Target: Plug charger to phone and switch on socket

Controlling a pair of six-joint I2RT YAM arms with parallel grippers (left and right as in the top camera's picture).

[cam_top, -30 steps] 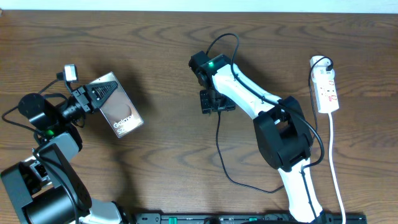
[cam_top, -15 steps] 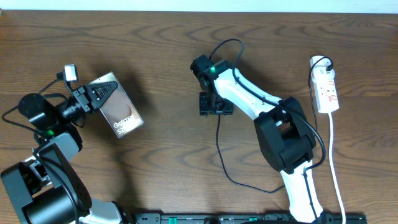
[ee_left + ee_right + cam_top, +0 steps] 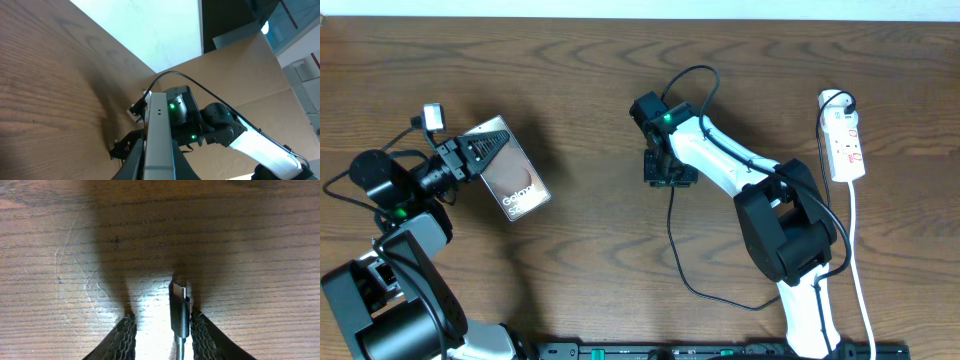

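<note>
Currently left pincer [image 3: 480, 150] grasps one phone [image 3: 517, 187]; right pincer [image 3: 162, 325], released, straddles one charger [image 3: 180, 312].

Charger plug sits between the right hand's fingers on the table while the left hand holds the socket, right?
Not quite: the left hand holds the phone; the socket lies apart at the right, as the overhead view shows. The charger plug does sit between the fingers of the right hand.

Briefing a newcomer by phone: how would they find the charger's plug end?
On the wooden table, find the white right arm at the middle. The charger lies between the fingers of its hand: a thin black cable, slimmer than the arm's own cables, ending in a small metal-tipped plug.
</note>
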